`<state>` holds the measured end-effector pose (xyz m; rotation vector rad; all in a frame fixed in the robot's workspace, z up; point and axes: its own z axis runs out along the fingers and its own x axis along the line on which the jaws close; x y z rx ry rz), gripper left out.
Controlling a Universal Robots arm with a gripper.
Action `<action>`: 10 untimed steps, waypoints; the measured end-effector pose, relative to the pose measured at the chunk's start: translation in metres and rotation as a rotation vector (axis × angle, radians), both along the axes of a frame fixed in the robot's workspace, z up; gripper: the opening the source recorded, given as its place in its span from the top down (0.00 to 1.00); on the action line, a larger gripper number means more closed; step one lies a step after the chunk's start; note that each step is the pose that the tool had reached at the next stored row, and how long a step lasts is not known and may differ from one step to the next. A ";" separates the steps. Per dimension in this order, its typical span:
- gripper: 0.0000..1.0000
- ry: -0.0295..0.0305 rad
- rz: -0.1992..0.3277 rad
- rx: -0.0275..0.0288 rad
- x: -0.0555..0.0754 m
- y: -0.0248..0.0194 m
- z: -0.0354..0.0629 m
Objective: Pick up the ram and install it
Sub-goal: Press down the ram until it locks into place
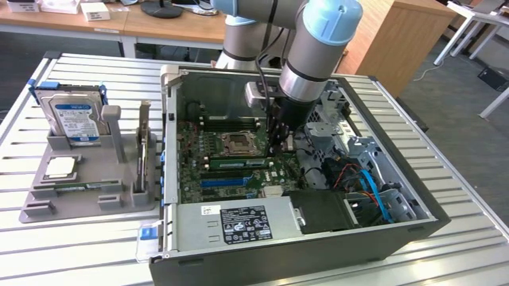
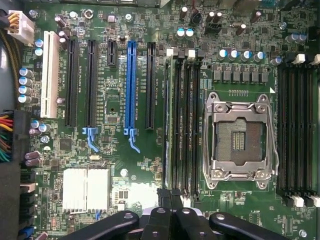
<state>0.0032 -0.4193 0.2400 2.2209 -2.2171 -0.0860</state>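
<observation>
A ram (image 1: 237, 162), a long green stick, stands on edge in a memory slot just beside the CPU socket (image 1: 237, 143) inside the open computer case. The wrist view looks straight down on that ram (image 2: 171, 115), edge-on in the first of the black slots next to the socket (image 2: 239, 135). My gripper (image 1: 277, 149) reaches down into the case at one end of these slots. Its black fingertips (image 2: 165, 196) are pressed together, the gripper (image 2: 170, 196) shut with nothing visible between them. Whether they touch the stick I cannot tell.
A grey tray (image 1: 36, 208) at the exterior view's left holds a blue-labelled hard drive (image 1: 75, 116), a CPU chip (image 1: 62, 168), another green stick (image 1: 75, 187) lying flat and an upright expansion card (image 1: 143, 155). Case walls, cables (image 1: 366, 179) and a power supply (image 1: 238, 221) ring the motherboard.
</observation>
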 end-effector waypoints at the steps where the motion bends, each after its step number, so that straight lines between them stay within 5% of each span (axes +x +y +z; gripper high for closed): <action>1: 0.89 0.0001 0.000 -0.0002 0.000 0.0000 -0.0001; 10: 0.89 0.0000 0.000 0.0000 0.003 0.0000 -0.0003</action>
